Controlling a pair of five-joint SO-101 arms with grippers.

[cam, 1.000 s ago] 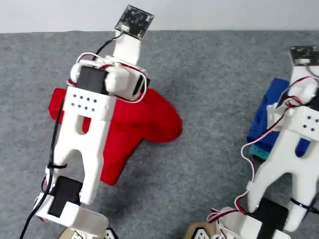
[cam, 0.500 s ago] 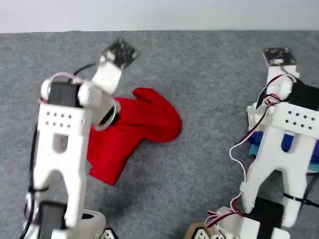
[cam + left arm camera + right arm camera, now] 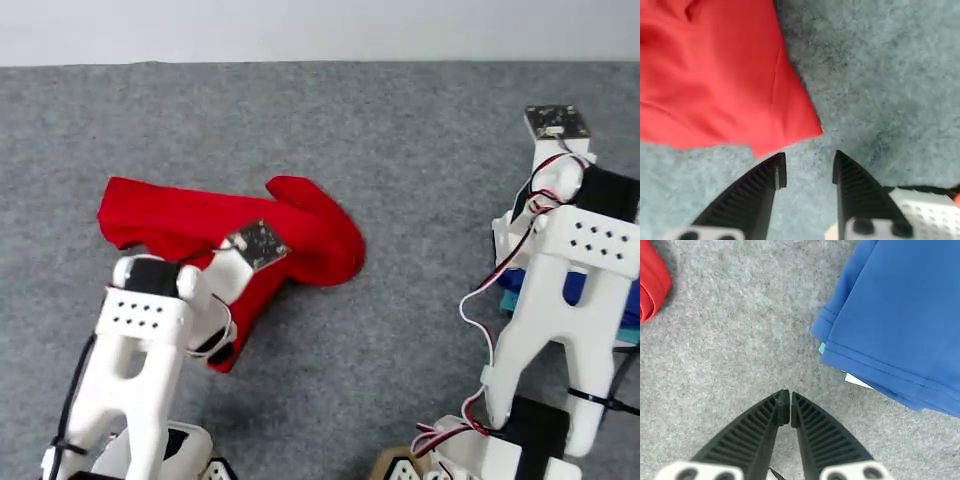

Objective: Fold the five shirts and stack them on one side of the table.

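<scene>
The counter [image 3: 420,150] is covered in grey carpet-like fabric. On its left half lies the red shirt [image 3: 200,235], roughly bunched and not folded flat, one end spread toward the left edge and a rounded, folded-over lump toward the middle. My left arm [image 3: 140,340] stands over the near part of that shirt. My left jaws are open, with a clear gap between the two tips, and they hold nothing. They hang above bare counter just off a corner of the red cloth [image 3: 705,70], near it but not touching.

The middle of the counter is bare grey. My right arm [image 3: 575,270] stands on the right side. My right jaws are closed, tip against tip, with nothing between them, and they point at bare counter. Just beside them lies the blue shirt [image 3: 900,315], folded, its hemmed edge toward the tips and apart from them. Under its edge a sliver of teal cloth [image 3: 822,347] and a bit of white [image 3: 857,381] peep out.
</scene>
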